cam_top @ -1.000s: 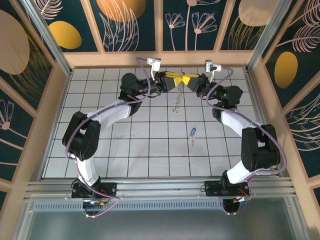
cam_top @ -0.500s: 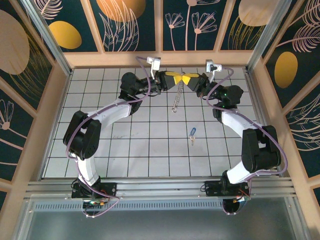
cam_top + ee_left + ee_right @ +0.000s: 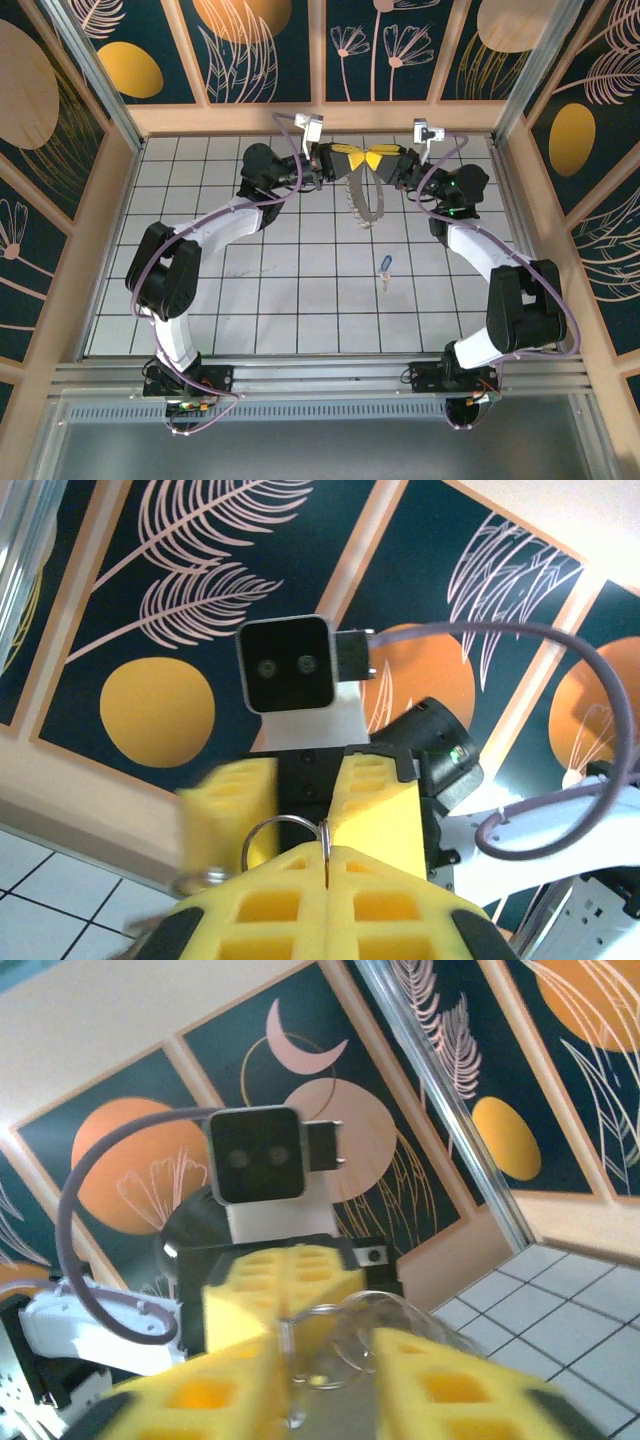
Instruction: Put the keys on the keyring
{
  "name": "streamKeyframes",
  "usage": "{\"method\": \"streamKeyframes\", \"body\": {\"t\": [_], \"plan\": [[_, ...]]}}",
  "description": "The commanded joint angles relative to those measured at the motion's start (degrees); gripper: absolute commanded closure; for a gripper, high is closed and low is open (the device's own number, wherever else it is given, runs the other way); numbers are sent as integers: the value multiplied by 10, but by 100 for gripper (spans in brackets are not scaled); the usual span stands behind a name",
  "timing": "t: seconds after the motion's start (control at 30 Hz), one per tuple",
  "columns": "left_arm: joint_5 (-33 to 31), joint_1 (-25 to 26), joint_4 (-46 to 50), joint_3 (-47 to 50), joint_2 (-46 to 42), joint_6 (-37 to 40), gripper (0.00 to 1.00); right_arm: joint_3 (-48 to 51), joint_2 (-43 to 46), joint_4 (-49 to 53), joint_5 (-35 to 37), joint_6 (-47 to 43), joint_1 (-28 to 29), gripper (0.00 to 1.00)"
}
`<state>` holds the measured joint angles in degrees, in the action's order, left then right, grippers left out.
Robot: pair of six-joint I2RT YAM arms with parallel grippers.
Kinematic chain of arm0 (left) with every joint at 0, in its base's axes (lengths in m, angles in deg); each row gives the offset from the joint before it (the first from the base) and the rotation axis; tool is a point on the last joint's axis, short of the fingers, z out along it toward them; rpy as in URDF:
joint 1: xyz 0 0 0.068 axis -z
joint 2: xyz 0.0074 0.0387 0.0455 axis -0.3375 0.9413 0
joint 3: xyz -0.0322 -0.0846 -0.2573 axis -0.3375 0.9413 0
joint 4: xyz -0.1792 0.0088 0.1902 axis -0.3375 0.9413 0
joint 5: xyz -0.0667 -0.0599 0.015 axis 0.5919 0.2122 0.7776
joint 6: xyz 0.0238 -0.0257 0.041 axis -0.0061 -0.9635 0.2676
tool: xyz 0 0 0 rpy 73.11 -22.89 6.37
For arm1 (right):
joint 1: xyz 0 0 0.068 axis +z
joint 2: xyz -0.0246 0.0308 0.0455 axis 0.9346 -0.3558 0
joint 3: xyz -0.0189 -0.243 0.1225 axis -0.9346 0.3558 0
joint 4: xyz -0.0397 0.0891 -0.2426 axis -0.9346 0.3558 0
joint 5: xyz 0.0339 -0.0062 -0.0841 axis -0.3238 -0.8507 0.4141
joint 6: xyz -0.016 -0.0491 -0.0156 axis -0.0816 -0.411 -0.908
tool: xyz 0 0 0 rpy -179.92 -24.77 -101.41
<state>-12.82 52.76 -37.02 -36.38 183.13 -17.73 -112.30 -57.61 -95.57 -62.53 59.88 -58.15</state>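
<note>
Keyring (image 3: 365, 210) pinched by left end effector (image 3: 360, 159); key (image 3: 385, 266) apart on tiles (image 3: 280, 300)

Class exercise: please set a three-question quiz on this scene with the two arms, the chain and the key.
1. True or false: the key lies on the table, apart from the chain.
2. The left end effector is: A) open; B) shut on the chain; C) shut on the key.
3. Fill in: the key's head is ____.
Key: 1 true; 2 B; 3 blue.
</note>
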Motion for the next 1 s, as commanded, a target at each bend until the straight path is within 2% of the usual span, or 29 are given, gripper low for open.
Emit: {"method": "streamKeyframes", "body": {"t": [0.0, 0.17, 0.37, 0.63, 0.97], "plan": [[4, 6, 43, -1, -26, 54, 100, -11, 44, 5, 8, -9, -10, 52], [3, 5, 91, 7, -44, 114, 100, 16, 80, 19, 37, 4, -45, 46], [-5, 6, 136, 17, -61, 197, 100, 46, 116, 82, 66, -10, -73, 46], [-16, 5, 158, 21, -69, 261, 100, 92, 142, 112, 72, -15, -89, 46], [-26, 6, 12, 81, -74, 262, 100, 128, 153, 109, 60, -23, -83, 49]]}}
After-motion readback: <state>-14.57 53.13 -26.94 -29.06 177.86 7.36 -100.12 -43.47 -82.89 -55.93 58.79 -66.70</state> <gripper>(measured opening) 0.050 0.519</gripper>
